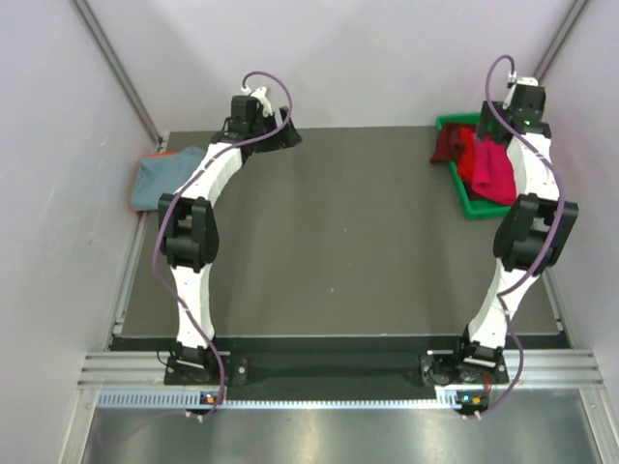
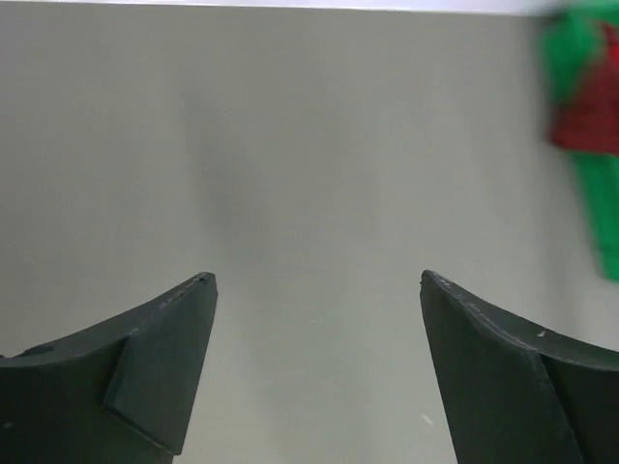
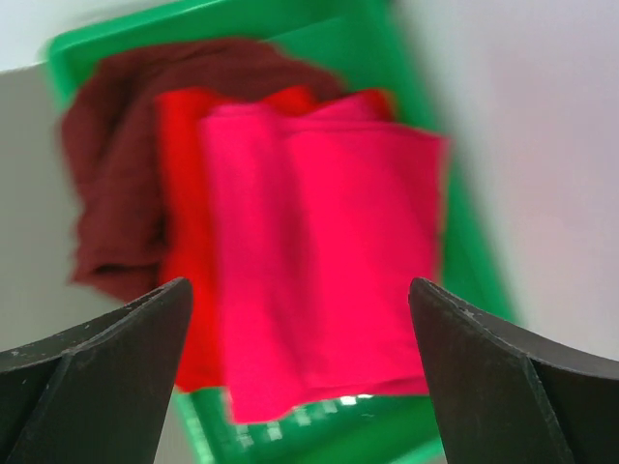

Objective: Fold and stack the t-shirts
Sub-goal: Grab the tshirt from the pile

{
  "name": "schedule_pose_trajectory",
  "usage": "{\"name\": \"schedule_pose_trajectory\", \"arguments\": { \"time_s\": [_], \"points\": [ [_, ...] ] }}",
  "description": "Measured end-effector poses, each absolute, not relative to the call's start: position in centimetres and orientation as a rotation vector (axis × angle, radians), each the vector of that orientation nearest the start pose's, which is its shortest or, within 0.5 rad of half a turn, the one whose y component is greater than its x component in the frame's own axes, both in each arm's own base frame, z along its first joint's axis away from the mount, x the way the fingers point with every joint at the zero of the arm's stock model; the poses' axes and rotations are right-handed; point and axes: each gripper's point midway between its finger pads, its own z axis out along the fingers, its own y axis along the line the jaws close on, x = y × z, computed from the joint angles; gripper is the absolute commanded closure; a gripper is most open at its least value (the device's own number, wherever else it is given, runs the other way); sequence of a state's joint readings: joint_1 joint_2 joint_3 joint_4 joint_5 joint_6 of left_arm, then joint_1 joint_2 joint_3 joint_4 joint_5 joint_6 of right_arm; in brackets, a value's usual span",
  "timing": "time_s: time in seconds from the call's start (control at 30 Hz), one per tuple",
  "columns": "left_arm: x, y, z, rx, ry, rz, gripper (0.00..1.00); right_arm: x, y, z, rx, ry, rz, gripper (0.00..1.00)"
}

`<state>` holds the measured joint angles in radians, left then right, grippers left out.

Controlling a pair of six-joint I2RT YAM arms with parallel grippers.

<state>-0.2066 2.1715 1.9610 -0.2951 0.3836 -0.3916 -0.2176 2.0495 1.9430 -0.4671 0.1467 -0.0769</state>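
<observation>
Over the green bin (image 3: 358,34) at the far right corner of the worktop (image 1: 338,242), our right pincer (image 3: 299,282) hangs with its jaws spread wide, holding nothing and touching nothing. Below it we see a bright red t-shirt (image 3: 329,251) lying on top of a second red t-shirt (image 3: 182,193). A darker red t-shirt (image 3: 106,184) is bunched beside them and spills over the bin's rim. Our left pincer (image 2: 314,280) is just as wide and equally empty, poised above bare worktop near the far edge. Off to its left, at the worktop's left edge, a grey-blue t-shirt (image 1: 160,179) lies flat, folded into a neat rectangle. We judge the task under way: a neat stack shows at the left edge, the red shirts wait in the bin, and each needs lifting out, spreading, folding and stacking.
</observation>
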Motion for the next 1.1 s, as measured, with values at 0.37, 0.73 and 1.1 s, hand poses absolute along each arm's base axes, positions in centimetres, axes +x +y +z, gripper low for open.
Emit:
{"name": "schedule_pose_trajectory", "arguments": {
  "time_s": [0.37, 0.73, 1.1],
  "points": [
    [56.8, -12.3, 11.7, -0.137, 2.291, -0.144, 0.16, 55.7, -12.3, 15.8, 0.206, 2.274, -0.137, 0.07],
    [56.2, -12.3, 10.8, -0.117, 2.325, -0.163, 0.16, 56.0, -12.7, 8.9, 0.182, 2.393, -0.154, 0.41],
    [56.1, -13.0, 10.8, -0.093, 2.326, -0.182, 0.17, 55.7, -13.1, 10.1, 0.194, 2.374, -0.177, 0.27]
  ]
}}
